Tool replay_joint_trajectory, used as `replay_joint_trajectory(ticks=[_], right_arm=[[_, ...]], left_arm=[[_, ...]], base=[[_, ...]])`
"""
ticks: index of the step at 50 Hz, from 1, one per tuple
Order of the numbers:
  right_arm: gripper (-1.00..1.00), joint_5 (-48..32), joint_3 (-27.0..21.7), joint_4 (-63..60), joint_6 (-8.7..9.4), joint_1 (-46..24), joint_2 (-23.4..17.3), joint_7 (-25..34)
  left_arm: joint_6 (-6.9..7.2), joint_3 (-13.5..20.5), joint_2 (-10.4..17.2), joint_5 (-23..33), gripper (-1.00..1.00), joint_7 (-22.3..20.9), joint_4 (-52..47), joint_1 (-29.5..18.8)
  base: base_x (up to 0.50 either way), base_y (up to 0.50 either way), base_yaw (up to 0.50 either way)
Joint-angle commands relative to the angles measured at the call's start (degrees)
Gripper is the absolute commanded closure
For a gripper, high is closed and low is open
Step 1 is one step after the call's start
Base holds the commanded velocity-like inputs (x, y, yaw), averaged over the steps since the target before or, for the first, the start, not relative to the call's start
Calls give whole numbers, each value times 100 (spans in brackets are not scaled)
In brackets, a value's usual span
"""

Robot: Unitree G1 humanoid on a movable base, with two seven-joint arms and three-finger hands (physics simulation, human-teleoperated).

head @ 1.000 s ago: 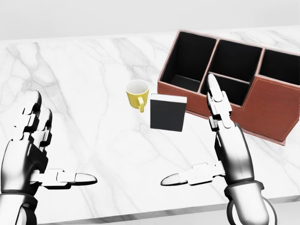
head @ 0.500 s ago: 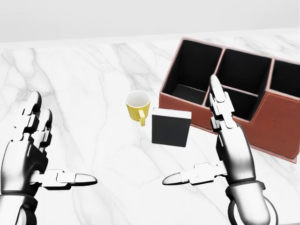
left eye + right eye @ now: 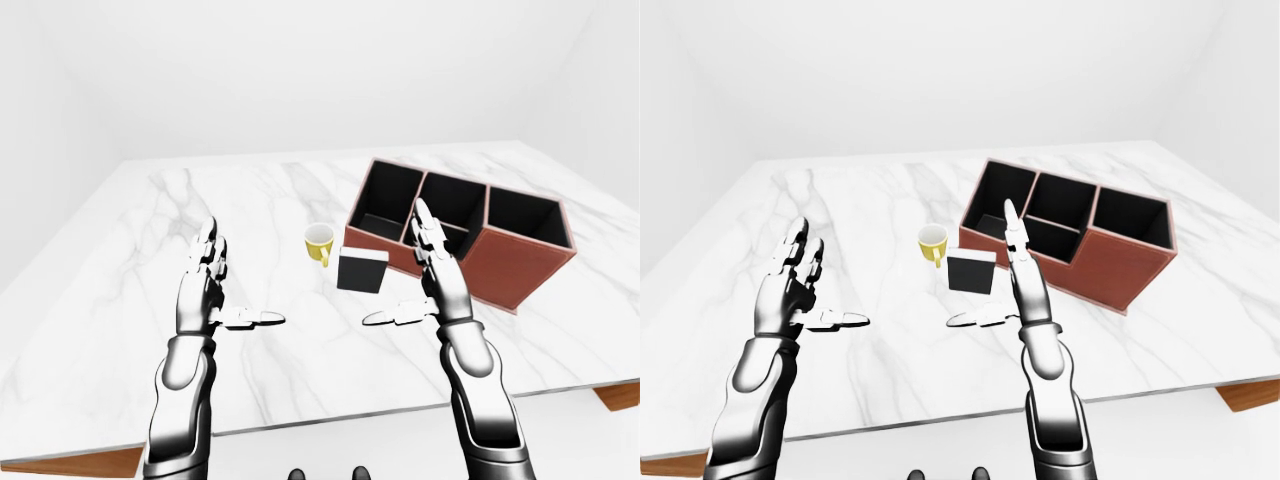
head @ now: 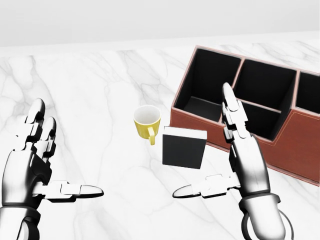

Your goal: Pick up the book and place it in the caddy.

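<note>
Here we are looking down over a white marble table [image 4: 90, 90], and the book [image 4: 183, 147] is lying near the middle of the head view. It is showing a flat black cover, nearly square, with a thin pale band of page edges running along its top side. It is sitting just beside the brown caddy [image 4: 300, 145], off that caddy's lower left corner, and whether the two are touching we cannot tell. Just left of the book, a yellow mug [image 4: 147, 123] is standing upright with a white inside and its handle turned toward the bottom of the view.

The caddy is showing reddish-brown leather-like walls with pale stitching and black compartments, all open to us; the near row is divided by a lower partition.

We are holding both hands above the table, spread wide and gripping nothing. Our right hand [image 4: 239, 160] is hovering just right of the book, its fingers [image 4: 231, 107] pointing up the view across the caddy's near wall and its thumb reaching left below the book. Our left hand [image 4: 37, 165] is hanging well apart at the view's left edge, thumb pointing right.
</note>
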Motion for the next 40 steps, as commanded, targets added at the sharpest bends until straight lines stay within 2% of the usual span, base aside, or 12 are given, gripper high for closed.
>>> replay_joint_trajectory(ticks=[1,40], right_arm=[[-100,-8,15,40,0,16,3,-12],[-100,7,26,26,0,101,7,-5]], left_arm=[[0,9,10,-1,-100,9,75,-30],[0,1,5,28,-100,33,143,-3]], base=[[12,-1,0],[9,-1,0]])
